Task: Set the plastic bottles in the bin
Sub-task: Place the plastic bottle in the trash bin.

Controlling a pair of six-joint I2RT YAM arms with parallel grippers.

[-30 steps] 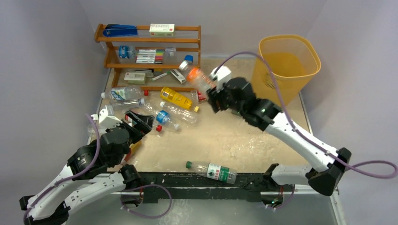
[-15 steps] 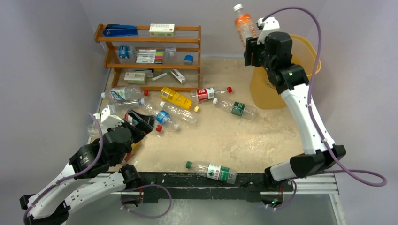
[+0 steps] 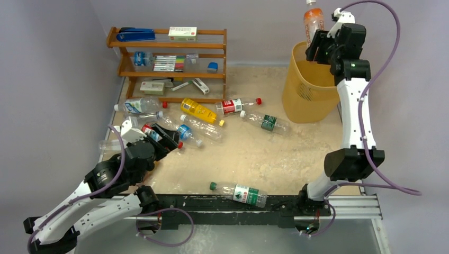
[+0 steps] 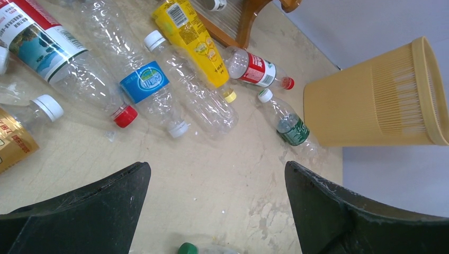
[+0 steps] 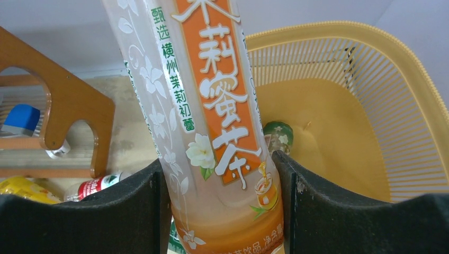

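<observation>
Stretched tall, the right gripper (image 3: 319, 46) clamps a smooth orange-labelled bottle (image 3: 313, 21) upright, apparently above the ribbed yellow bin (image 3: 302, 100); the low left gripper (image 4: 214, 173) stands with jaws apart.

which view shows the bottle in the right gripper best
Right wrist: the bottle fills the frame, label legible, clamped between the fingers. Top view shows it small, upright, held high by the bin. Left wrist misses it.

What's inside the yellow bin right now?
Mostly bare bin wall, plus a green object low down, perhaps a bottle. The orange-labelled bottle in the right end effector hides the rest.
</observation>
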